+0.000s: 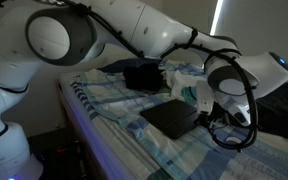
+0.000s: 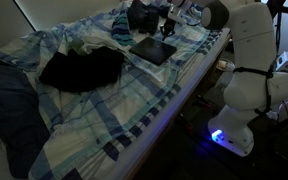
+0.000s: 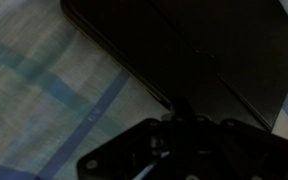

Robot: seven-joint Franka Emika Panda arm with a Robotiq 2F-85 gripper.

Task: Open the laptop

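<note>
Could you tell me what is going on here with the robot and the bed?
A white robot arm is working on a laptop that lies flat on a plaid bedspread, beside a black bag. Its jaws are shut and sit right at one edge of the laptop, seen in the wrist view. The lid looks closed, so the opening is not yet done.

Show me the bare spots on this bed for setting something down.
The widest bare sheet lies in front of the black cloth, between the dark fabric and the bed edge. The far end is crowded: the laptop, black bag and gripper sit close together.
</note>
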